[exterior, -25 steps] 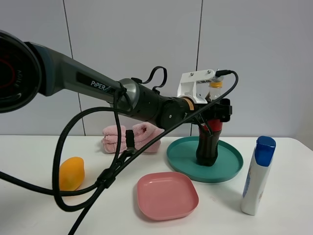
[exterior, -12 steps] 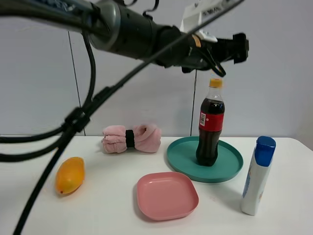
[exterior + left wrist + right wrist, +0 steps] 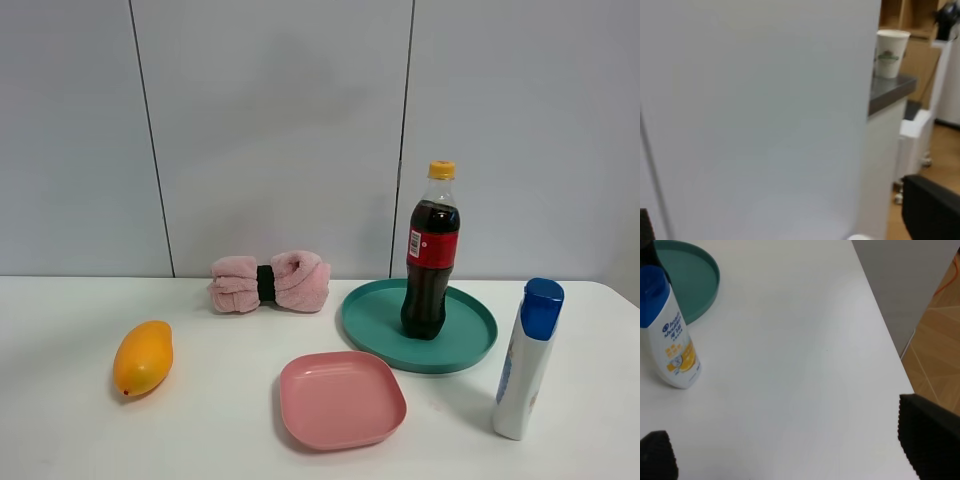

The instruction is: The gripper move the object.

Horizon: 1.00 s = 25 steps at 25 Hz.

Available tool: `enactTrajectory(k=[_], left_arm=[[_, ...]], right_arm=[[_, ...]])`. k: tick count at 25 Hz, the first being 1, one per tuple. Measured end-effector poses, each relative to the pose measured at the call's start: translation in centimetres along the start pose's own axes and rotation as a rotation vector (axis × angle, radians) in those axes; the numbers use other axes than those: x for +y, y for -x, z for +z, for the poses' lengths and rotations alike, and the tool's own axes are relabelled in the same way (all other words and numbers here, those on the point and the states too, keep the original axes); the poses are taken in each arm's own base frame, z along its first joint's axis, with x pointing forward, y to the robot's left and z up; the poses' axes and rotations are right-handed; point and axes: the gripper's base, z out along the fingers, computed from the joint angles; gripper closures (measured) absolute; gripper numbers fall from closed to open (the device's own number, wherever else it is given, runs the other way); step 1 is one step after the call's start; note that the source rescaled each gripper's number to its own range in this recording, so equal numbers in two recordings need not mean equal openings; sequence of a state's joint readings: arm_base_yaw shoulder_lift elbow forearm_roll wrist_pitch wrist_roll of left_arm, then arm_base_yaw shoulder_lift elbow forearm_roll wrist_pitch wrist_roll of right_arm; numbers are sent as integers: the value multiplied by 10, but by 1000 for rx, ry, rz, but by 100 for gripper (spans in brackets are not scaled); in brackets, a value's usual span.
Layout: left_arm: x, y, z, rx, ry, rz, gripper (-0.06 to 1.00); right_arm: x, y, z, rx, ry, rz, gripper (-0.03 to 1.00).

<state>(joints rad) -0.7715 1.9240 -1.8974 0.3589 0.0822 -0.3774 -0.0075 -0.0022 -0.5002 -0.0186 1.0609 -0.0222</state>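
Note:
The cola bottle (image 3: 432, 250), with dark drink, red label and yellow-orange cap, stands upright on the teal tray (image 3: 480, 340). Nothing holds it. No arm shows in the exterior high view. In the left wrist view my left gripper (image 3: 785, 215) is open and empty; its black fingertips (image 3: 930, 210) show only at the frame corners, facing a grey wall panel. My right gripper (image 3: 790, 440) is open and empty above the bare white table near its right edge, with wide-set fingertips (image 3: 927, 432). The tray's rim (image 3: 695, 280) shows there too.
A white bottle with a blue cap (image 3: 528, 360) stands right of the tray and also shows in the right wrist view (image 3: 670, 340). A pink plate (image 3: 342, 398), a mango (image 3: 143, 358) and a pink rolled towel (image 3: 270, 283) lie on the table. The table's edge (image 3: 885, 325) drops to wooden floor.
The left arm, which had its gripper at the cola bottle's upper part, let go, rose above it and left the exterior high view. The bottle stays upright on the tray.

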Motion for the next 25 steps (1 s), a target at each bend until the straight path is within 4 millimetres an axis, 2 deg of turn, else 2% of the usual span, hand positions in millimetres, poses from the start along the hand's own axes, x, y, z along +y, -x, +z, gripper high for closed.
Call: enactTrajectory(k=[5, 11, 14, 18, 21, 25], left_arm=[[14, 16, -24, 135, 104, 62, -5], [53, 24, -58, 359, 274, 131, -5], [80, 23, -71, 450, 360, 144, -5], [127, 27, -90, 492, 490, 117, -5], [166, 35, -113, 494, 602, 86, -5], [207, 46, -146, 483, 737, 56, -5]], right_arm=[[0, 0, 0, 0, 0, 0, -3], [0, 0, 0, 0, 0, 0, -3], [0, 0, 0, 0, 0, 0, -3], [0, 0, 0, 0, 0, 0, -3], [0, 0, 0, 0, 0, 0, -3], [0, 0, 0, 0, 0, 0, -3]])
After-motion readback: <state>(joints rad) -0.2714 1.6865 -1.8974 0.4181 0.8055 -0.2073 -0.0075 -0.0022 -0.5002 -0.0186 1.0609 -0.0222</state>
